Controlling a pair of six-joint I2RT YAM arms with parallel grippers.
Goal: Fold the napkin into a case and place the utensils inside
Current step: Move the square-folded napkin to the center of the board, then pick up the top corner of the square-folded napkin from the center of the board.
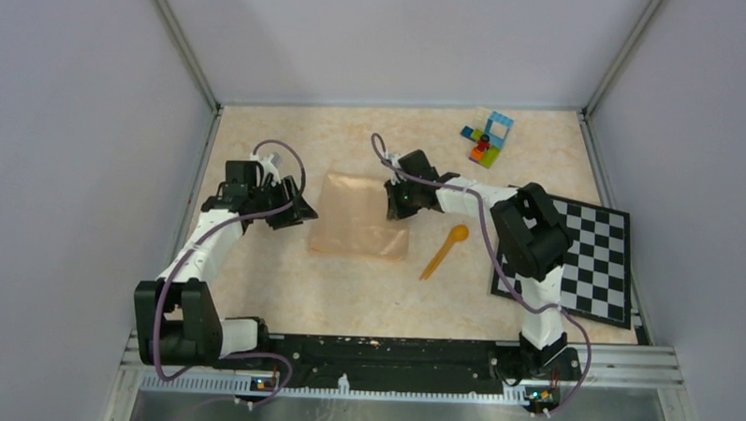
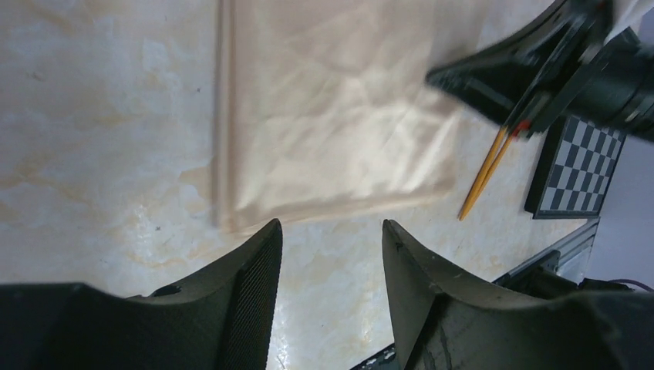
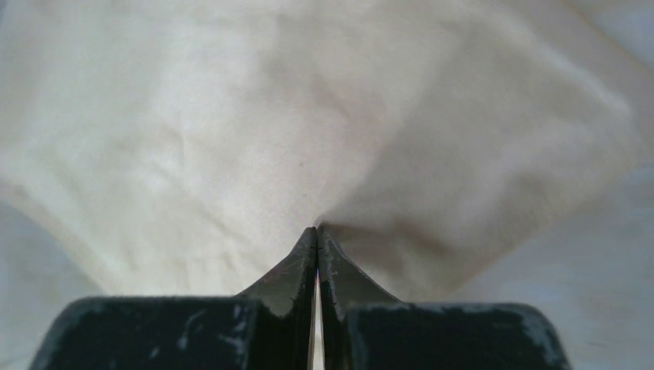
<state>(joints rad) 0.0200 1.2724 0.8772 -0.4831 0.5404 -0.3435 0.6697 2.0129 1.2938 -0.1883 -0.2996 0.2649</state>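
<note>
Napkin (image 1: 360,218): middle of the table (image 1: 255,272), right edge pinched in the clenched right gripper (image 1: 399,206). Left gripper (image 1: 299,211): released, empty, beside its left edge. Utensils (image 1: 446,249) lay rightward, nearer the right arm.

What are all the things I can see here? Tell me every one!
napkin: one, peach-tan, lying in the middle of the table.
spoon: one, orange, just right of the napkin.
knife: seems one, thin and orange, lying along the spoon's handle.
bricks: small pile, many colours, far right part of the table.
board: one, black-and-white checks, right edge of the table.
table: one, pale marbled top, under everything.
left hand: one, black, open and holding nothing, by the napkin's left edge.
right hand: one, black, shut, pinching the napkin's right side.
</note>
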